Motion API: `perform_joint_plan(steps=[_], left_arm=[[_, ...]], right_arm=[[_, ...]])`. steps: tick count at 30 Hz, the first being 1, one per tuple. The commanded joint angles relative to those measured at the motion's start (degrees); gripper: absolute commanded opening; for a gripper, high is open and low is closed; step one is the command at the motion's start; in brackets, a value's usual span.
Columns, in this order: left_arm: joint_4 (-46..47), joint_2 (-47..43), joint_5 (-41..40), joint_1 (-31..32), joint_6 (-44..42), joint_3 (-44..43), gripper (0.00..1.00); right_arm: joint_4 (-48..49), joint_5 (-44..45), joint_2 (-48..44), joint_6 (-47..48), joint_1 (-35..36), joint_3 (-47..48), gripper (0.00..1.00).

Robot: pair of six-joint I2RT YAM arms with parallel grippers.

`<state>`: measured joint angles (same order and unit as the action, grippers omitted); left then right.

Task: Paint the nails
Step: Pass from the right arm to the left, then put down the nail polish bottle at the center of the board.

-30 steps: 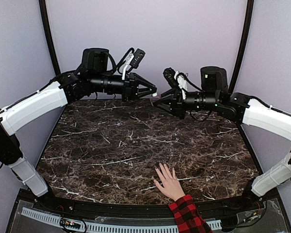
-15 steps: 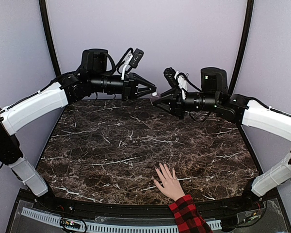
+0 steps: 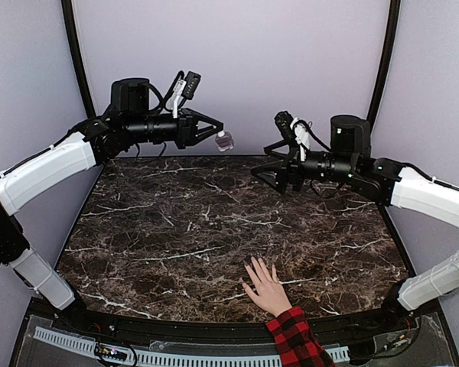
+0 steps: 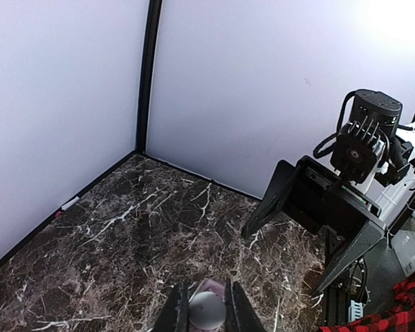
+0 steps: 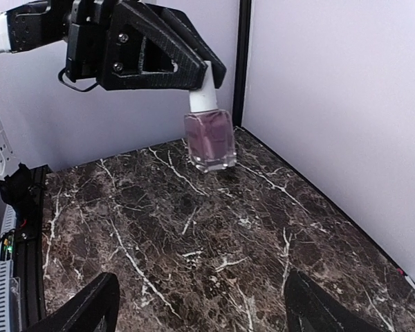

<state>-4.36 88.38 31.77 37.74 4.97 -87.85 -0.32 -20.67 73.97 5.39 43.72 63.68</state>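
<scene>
Where left end effector (image 3: 217, 135) pinches, a square mauve bottle (image 5: 209, 140) hangs.

open: over table (image 3: 176, 222) middle | blocks: bottle (image 3: 224, 141) hanging far centre, hand (image 3: 266, 289) at near edge

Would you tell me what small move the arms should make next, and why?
Probably move the open right gripper away from the glass body of the polish bottle, which hangs by its white cap from the left gripper; the bottle looks capped, and the hand rests at the near edge.
</scene>
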Motion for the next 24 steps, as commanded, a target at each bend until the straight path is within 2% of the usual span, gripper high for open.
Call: perform_joint_plan(steps=[1, 4, 13, 24], left_arm=[[4.05, -3.34, -4.72, -0.14, 0.45, 4.42, 0.0], [8.63, -4.78, -8.55, -0.17, -0.13, 9.35, 0.0], [17.26, -2.71, -17.74, -0.13, -0.71, 20.06, 0.0], [31.66, 5.35, -21.03, 0.0, -1.79, 30.34, 0.0]], right_arm=[[3.5, 4.91, -3.24, -1.6, -1.84, -3.1, 0.85], [6.04, 10.04, -5.59, -2.56, -2.34, -6.48, 0.98], [8.56, 14.64, -8.48, -7.43, -5.27, -11.46, 0.99], [13.62, 18.49, -12.25, -9.4, -6.11, -16.75, 0.99]])
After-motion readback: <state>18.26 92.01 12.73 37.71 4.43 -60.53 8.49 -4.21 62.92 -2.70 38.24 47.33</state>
